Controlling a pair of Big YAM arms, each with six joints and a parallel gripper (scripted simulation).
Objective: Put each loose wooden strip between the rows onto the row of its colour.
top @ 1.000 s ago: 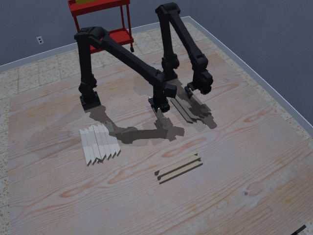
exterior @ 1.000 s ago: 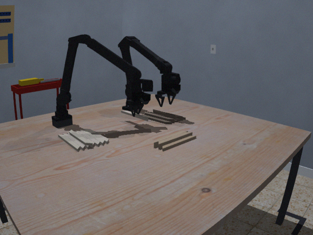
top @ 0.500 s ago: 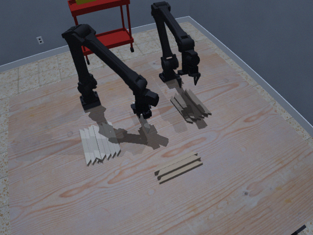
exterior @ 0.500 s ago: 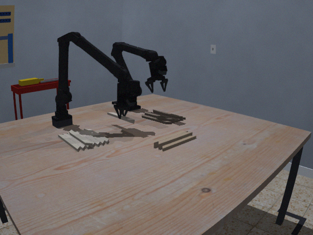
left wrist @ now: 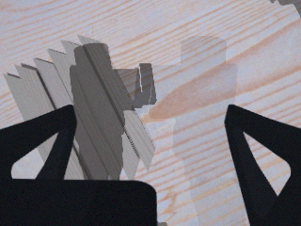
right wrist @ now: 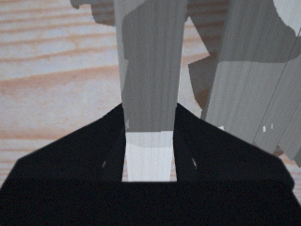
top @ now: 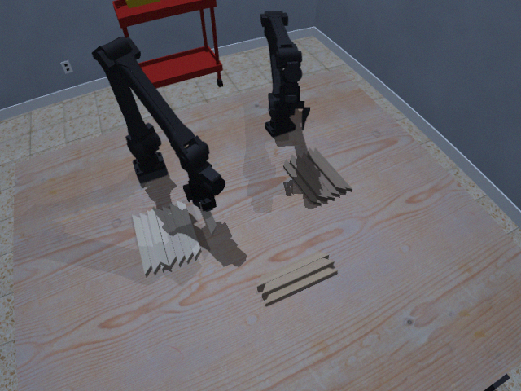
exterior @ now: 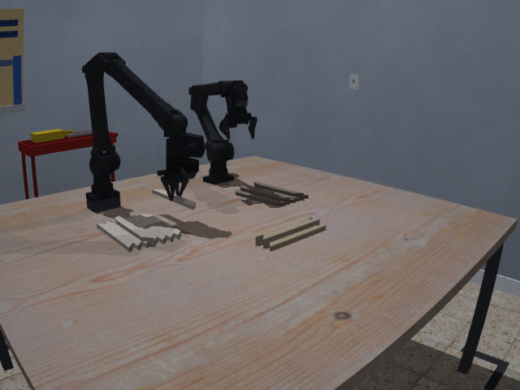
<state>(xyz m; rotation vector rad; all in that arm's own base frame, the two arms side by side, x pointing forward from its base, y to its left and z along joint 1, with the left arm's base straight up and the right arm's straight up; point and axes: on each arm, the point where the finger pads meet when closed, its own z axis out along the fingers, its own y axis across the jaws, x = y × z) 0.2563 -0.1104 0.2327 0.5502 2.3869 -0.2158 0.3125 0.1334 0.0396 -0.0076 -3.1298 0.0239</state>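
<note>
R. gripper [top: 206,207] [exterior: 172,197] [right wrist: 150,107] is pinching a long, flat, pale wood strip [top: 208,221] [exterior: 186,203] [right wrist: 152,71], held beside the white row [top: 155,239] [exterior: 115,234] [right wrist: 249,89]; contact w/ tbl. [top: 336,349] [exterior: 235,310] can't be told. L. gripper [top: 301,112] [exterior: 240,136] [left wrist: 150,109] is spreading its fingers, holding nothing, well apart from white row. Grey-brown row [top: 332,173] [exterior: 275,187] [left wrist: 56,89], slanted strips w/ stepped ends, and straight-edged tan strips [top: 294,272] [exterior: 298,239] are lying apart from white row.

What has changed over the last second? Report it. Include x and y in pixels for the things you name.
The right gripper [top: 206,207] [exterior: 175,196] [right wrist: 149,111] carried its pale strip [top: 212,225] [exterior: 188,203] [right wrist: 152,61] toward the pale row [top: 156,235] [exterior: 121,235] [right wrist: 245,85]. The left gripper [top: 298,116] [exterior: 240,136] [left wrist: 150,113], open, drew up and back from the darker row [top: 332,172] [exterior: 281,188] [left wrist: 28,87] toward its base. Both rows and the tan strips [top: 294,273] [exterior: 293,232] stayed put.
</note>
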